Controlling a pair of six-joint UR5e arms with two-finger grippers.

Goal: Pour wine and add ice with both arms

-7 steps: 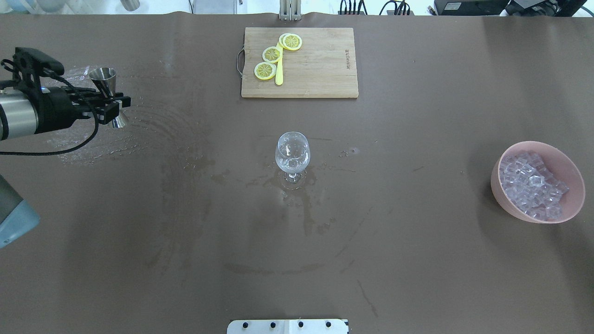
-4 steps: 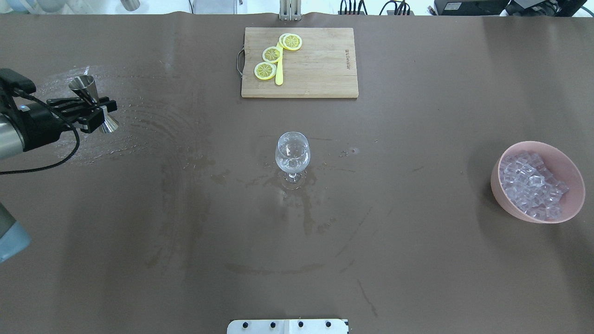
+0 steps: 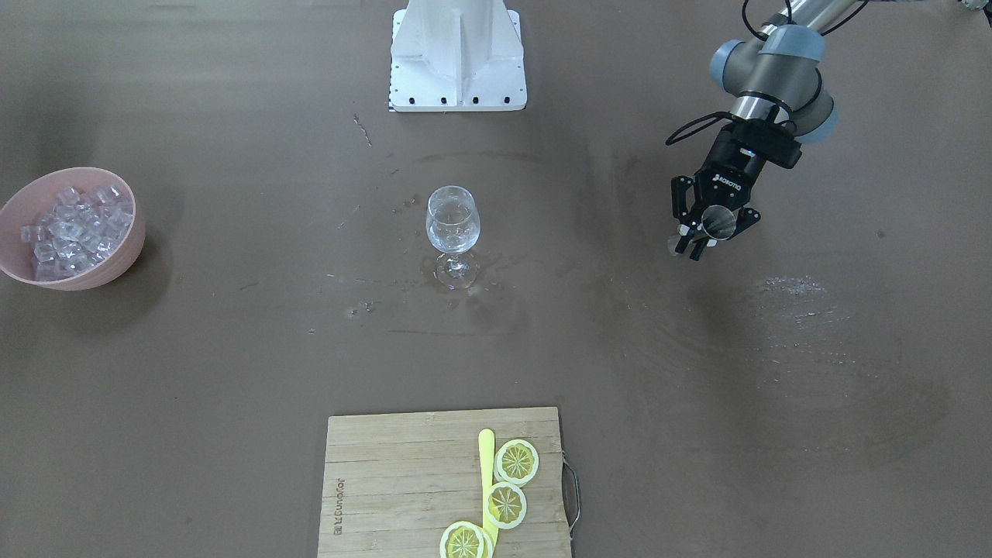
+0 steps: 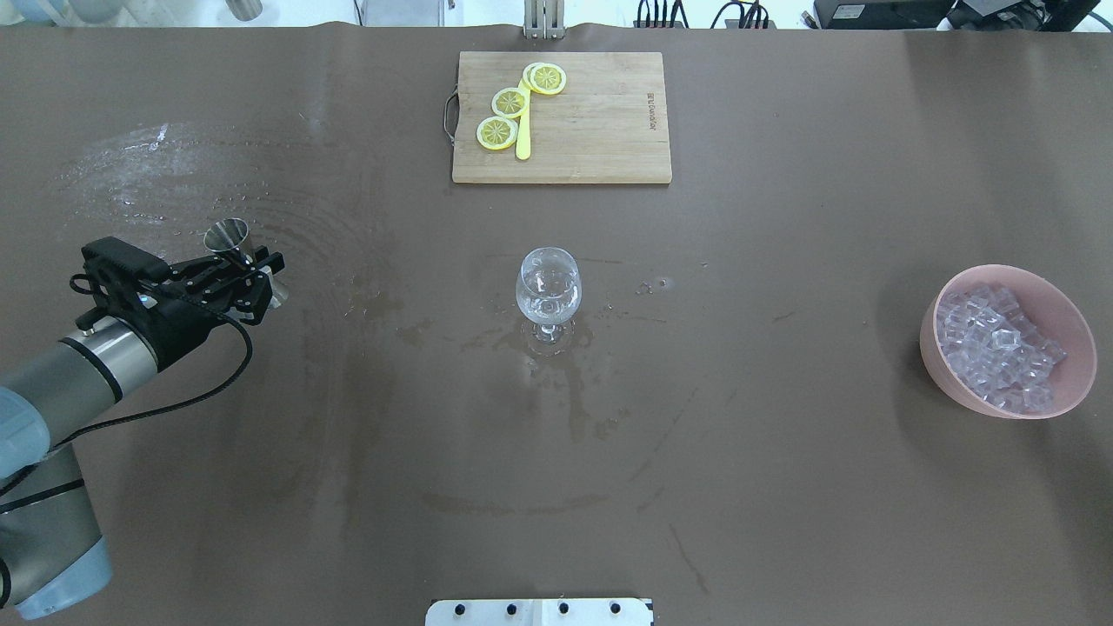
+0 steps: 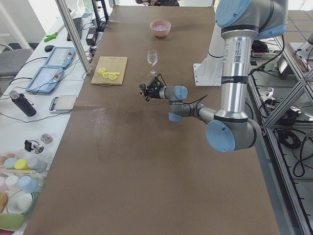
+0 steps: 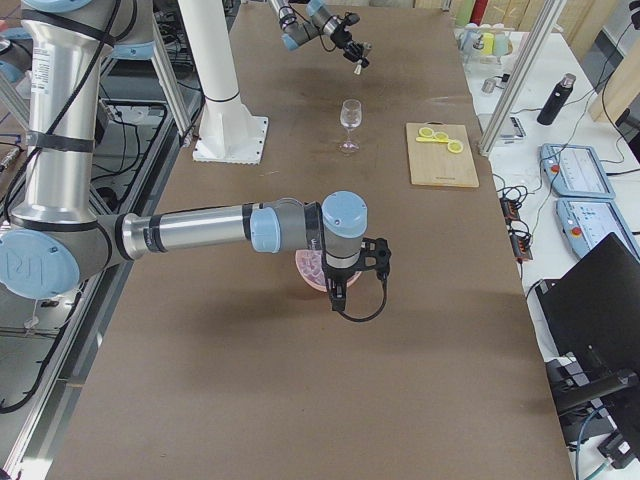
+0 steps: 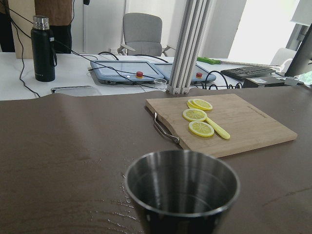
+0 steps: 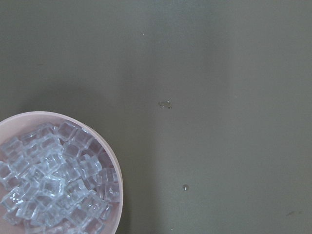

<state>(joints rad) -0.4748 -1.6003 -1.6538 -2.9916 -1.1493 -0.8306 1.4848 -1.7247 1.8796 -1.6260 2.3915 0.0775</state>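
My left gripper (image 4: 259,280) is shut on a steel jigger (image 4: 229,236) and holds it upright above the wet table, left of the wine glass (image 4: 548,292). The front-facing view shows the same gripper (image 3: 709,236) and the jigger (image 3: 718,222). The jigger's open cup (image 7: 183,187) fills the bottom of the left wrist view. The ice (image 4: 996,343) is piled in a pink bowl (image 4: 935,365) at the far right. My right gripper (image 6: 343,283) hangs over that bowl (image 8: 114,192); it is open. The glass (image 3: 452,225) holds a little clear liquid.
A wooden cutting board (image 4: 600,130) with lemon slices (image 4: 509,102) and a yellow stick lies at the table's far edge. The white stand (image 3: 457,54) is at the robot's side. Water is spilled on the table (image 4: 130,174) at the far left.
My left gripper has carried the jigger from the far-left wet patch nearer to the robot and to the right, toward the glass. Glass, bowl and board have not moved.
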